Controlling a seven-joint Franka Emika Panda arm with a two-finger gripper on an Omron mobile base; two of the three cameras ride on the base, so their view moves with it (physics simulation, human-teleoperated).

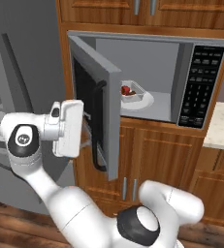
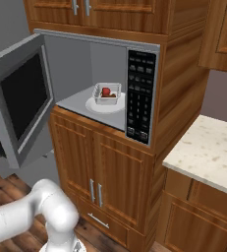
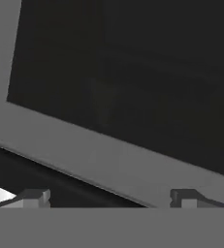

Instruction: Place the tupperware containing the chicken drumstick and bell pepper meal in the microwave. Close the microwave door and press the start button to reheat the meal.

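The microwave (image 1: 200,87) (image 2: 140,96) stands with its microwave door (image 1: 111,111) (image 2: 16,103) swung out to the left, about half open. Inside, the tupperware (image 1: 134,93) (image 2: 107,93) rests on the white turntable (image 1: 147,101) (image 2: 98,106). In it sit the red bell pepper (image 1: 125,90) (image 2: 105,91) and, beside that, the small brown chicken drumstick (image 2: 113,95). My gripper (image 1: 88,130) (image 3: 108,197) is open with nothing in it, right up against the door's outer face by its dark handle (image 1: 98,126). In the hand view the door's dark window (image 3: 133,72) is very close.
A tall grey fridge (image 1: 21,58) stands just left of the open door, close behind my arm. A light stone counter (image 2: 208,147) (image 1: 222,126) lies to the right. Wooden cabinets (image 2: 100,172) sit below the microwave and more hang above it.
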